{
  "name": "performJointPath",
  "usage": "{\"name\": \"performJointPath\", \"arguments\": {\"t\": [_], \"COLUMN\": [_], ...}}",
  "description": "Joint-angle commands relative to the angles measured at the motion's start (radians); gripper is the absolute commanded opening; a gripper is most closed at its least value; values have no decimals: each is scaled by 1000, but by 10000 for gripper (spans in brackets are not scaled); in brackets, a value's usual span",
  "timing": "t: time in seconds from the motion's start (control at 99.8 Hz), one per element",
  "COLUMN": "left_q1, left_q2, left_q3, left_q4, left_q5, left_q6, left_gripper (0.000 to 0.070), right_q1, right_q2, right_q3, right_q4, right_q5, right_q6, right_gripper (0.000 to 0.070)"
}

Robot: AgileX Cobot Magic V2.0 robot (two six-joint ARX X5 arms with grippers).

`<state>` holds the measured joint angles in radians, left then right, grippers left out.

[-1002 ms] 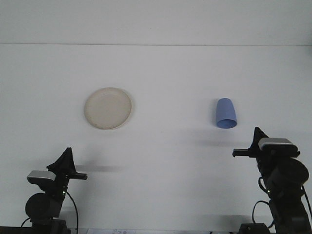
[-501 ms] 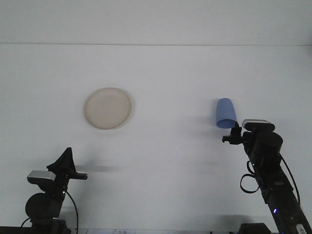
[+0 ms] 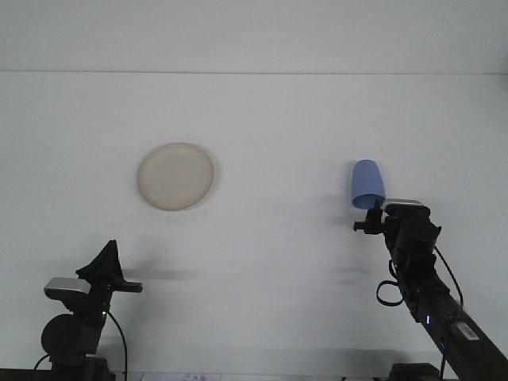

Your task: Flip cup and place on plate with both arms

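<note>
Nearest the camera, bottom left: left gripper [image 3: 109, 262] parked low by the table's near edge, arm folded under it. Its black fingers read as one pointed wedge, tips up — can't tell if apart or together from this angle. Nothing in it, nothing touching it.

Right side, a bit further out: right arm [image 3: 432, 305] stretched diagonally up from bottom right corner, cable looped beside it, small blue LED lit on the link. Right gripper [image 3: 370, 220] at its far end, seen from behind; wrist block hides most of the fingers, so open/closed — can't tell.

Just beyond right gripper, slightly to its left & touching or nearly touching in the frame: blue cup [image 3: 367, 184]. Lying on its side on the white table [image 3: 278, 262], wider rim end toward the gripper, narrower base pointing away. Whether fingers actually contact the rim — can't tell, overlap only.

Far off to the right gripper's left, about same depth as cup: cream plate [image 3: 175, 176], flat on table, round, bare. Well apart from cup. From left gripper it's straight ahead & a little to the right, well apart too.
</note>
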<state>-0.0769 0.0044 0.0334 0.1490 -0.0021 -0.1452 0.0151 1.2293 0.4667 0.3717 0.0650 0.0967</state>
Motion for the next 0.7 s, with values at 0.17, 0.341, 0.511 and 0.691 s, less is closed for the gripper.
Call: {"name": "performJointPath", "arguments": {"t": [0.17, 0.341, 0.511, 0.691], "left_q1": [-2, -2, -2, -2], "left_q2": [-1, -1, -1, -1], "left_q3": [-19, -19, -19, -19], "left_q4": [10, 10, 10, 10], "left_q5": [2, 2, 2, 2], "left_q6": [-3, -3, -3, -3], "left_gripper": [13, 13, 13, 13], "right_q1": [-36, -59, -80, -101], "right_q2": [177, 291, 371, 393], "right_q3": [2, 5, 33, 70], "right_q4": [191, 352, 442, 457], "right_q5": [-18, -72, -125, -187], "right_q6": [-15, -15, -21, -38], "right_gripper": [370, 369, 251, 0]}}
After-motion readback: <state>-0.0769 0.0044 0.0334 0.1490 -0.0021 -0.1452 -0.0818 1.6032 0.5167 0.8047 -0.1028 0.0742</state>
